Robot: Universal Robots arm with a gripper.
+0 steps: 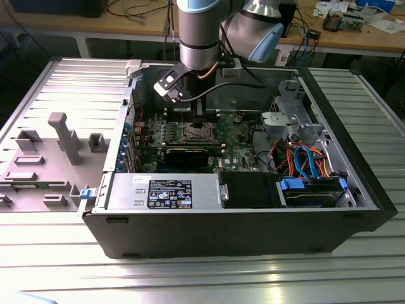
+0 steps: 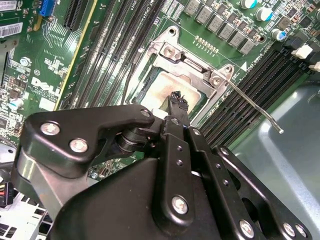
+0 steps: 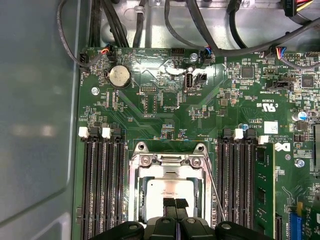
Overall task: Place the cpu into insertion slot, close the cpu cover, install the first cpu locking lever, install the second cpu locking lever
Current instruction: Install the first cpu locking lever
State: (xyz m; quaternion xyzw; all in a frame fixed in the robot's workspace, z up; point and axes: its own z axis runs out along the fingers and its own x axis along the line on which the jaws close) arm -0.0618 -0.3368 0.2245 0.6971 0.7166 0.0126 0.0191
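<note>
The insertion slot (image 3: 132, 192) sits in the green motherboard between banks of black memory slots. The cpu (image 3: 159, 190), a dull silver square, lies inside it. The cpu cover (image 3: 167, 161), a silver frame, lies down around the chip. A thin wire locking lever (image 3: 214, 187) runs along one side of the socket, and in the second wrist view this lever (image 2: 255, 107) sticks out past the frame. My gripper (image 3: 175, 203) is shut, its fingertips together right over the cpu (image 2: 160, 87) with nothing between them. In the exterior view the gripper (image 1: 197, 121) hangs just above the slot (image 1: 195, 132).
The open case holds a grey power supply (image 1: 164, 190) at the front, a long black expansion card (image 1: 193, 154), and orange and blue cables (image 1: 304, 155) by the drive cage on the exterior view's right. A grey plastic fixture (image 1: 63, 136) stands outside the case.
</note>
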